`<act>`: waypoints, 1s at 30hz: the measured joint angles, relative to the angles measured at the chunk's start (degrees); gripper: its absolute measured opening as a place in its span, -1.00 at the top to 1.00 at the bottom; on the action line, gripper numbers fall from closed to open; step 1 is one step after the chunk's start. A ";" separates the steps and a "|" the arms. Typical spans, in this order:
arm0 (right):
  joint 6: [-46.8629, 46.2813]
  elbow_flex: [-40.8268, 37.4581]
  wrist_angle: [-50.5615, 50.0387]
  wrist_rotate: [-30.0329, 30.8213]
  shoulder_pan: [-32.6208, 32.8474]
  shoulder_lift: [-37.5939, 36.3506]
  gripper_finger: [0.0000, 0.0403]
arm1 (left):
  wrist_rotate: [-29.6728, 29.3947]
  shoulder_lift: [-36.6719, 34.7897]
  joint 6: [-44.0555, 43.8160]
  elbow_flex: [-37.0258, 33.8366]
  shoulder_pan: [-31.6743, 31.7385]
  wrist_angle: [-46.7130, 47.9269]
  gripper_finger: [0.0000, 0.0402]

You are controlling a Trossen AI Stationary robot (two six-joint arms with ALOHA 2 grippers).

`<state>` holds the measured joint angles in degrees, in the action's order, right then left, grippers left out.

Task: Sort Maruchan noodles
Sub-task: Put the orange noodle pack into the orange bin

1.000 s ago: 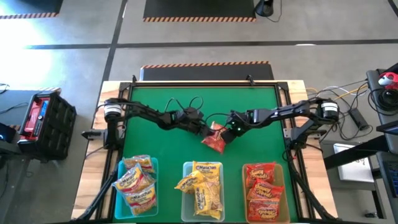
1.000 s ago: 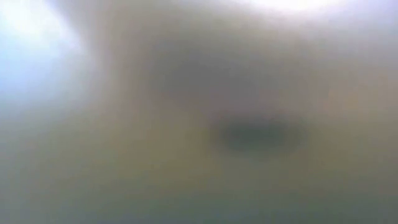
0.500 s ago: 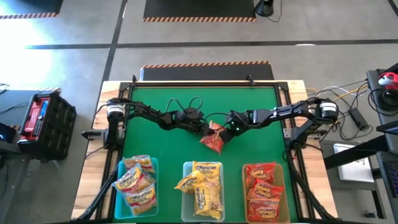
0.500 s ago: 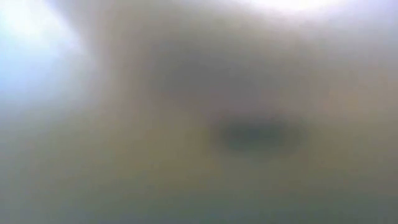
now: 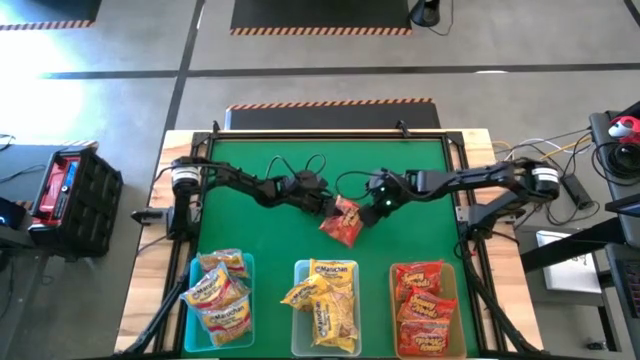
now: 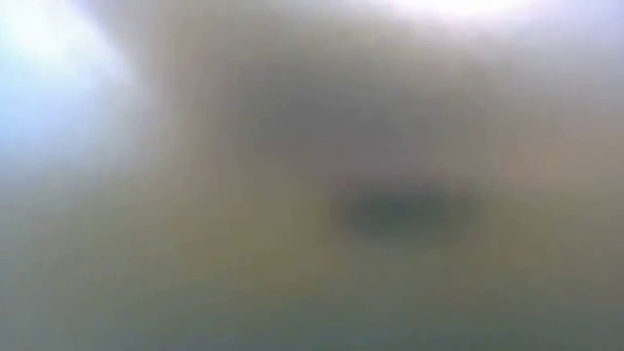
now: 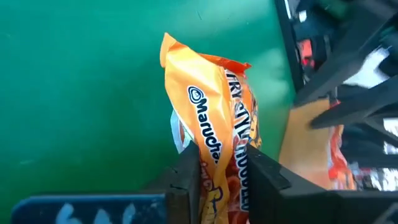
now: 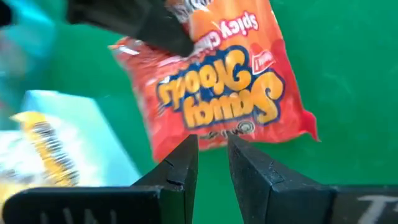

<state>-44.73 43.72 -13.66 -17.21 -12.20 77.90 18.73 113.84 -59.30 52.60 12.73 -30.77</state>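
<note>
Since a second before, the left gripper (image 5: pixel 330 208) had closed its fingers on the red packet (image 5: pixel 343 223), which had drifted slightly left, held at mid-table with its far edge over open green mat (image 5: pixel 250 230). The right gripper (image 5: pixel 372 210) sat just beside the packet's other end with its fingers nearly closed, and whether they pinched the wrapper I could not tell. The 3 bins (image 5: pixel 325 350) of sorted packets lined the near edge, well apart.
</note>
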 joint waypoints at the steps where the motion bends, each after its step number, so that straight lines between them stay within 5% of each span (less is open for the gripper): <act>1: -0.26 0.00 -0.71 -1.00 -0.28 -1.27 0.60 | 1.16 0.00 0.38 0.00 0.25 0.10 0.68; 9: -1.96 0.02 -7.68 -6.50 -2.42 -11.13 0.46 | 14.31 -1.12 7.14 -0.07 2.08 0.14 0.71; 17: -3.65 0.04 -7.86 -8.57 -4.08 -12.11 0.10 | 27.57 -1.81 10.33 -0.07 2.27 -9.56 0.71; 30: -8.36 0.10 4.39 -14.67 -5.21 -9.96 -0.22 | 25.72 -1.77 10.65 4.29 2.10 -13.26 0.72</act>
<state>-53.09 43.82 -9.27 -31.89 -17.41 67.93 44.45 112.07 -48.64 56.89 14.83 -44.03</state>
